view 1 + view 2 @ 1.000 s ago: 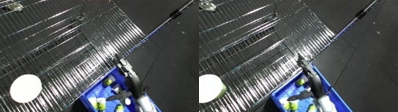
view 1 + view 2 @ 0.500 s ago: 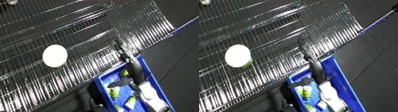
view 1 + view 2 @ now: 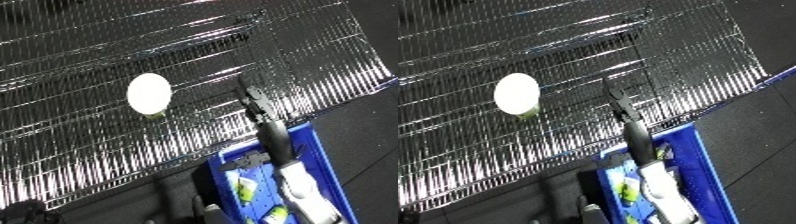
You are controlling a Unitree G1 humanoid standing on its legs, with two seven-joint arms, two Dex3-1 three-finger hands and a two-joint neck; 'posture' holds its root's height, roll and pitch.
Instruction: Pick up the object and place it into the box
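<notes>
A white round object (image 3: pixel 148 93) lies on the wire mesh surface (image 3: pixel 80 60), with a bit of green showing at its lower edge. My right hand (image 3: pixel 253 102) reaches up from the lower right, its fingers straight and holding nothing, over the mesh edge to the right of the white object. The white and silver forearm (image 3: pixel 302 192) passes over the blue bin (image 3: pixel 317 150). Yellow-green items (image 3: pixel 627 190) lie inside the bin. My left hand shows in part at the lower left corner.
The mesh surface fills most of the view and ends in a slanted front edge (image 3: pixel 338 97). Dark floor (image 3: pixel 369 140) lies to the right of the bin and below the mesh.
The whole picture has turned and shifted, so the camera moved; the white object now shows near the middle instead of the lower left. My right hand stays stretched over the mesh edge above the bin.
</notes>
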